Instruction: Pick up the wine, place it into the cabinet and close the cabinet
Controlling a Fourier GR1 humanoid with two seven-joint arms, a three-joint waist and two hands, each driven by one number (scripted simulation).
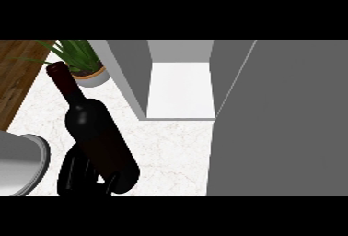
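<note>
From the head view: a tall dark wine bottle (pixel 95 131), glossy, with a reddish-brown neck and cap, leaning so the neck points up and left while the rounded base sits lowest, down near the lower band. Gripped at the base by the black left hand (pixel 80 177), fingers curled round the lower body of the bottle (palm mostly hidden behind the glass). Below and around the bottle, a white marble-patterned counter (pixel 170 147), smooth with faint veining. Right of the bottle, the grey cabinet (pixel 132 73), matte and box-shaped, standing open: pale flat floor inside, grey side walls, nothing visible within. Further right of the bottle, the cabinet door (pixel 279 120), a broad plain grey slab swung outward, filling the right side of the view. Up and right of the bottle's neck, a potted plant (pixel 85 62) with thin green blades in a round pot with a tan rim, partly behind the neck. Left of the bottle, a strip of brown wood-grain surface (pixel 17 69) along the counter's edge. Lower left of the bottle, a rounded grey object (pixel 20 161), smooth and curved. Bottle outside the cabinet, over the counter, not on the shelf. No right hand showing.
</note>
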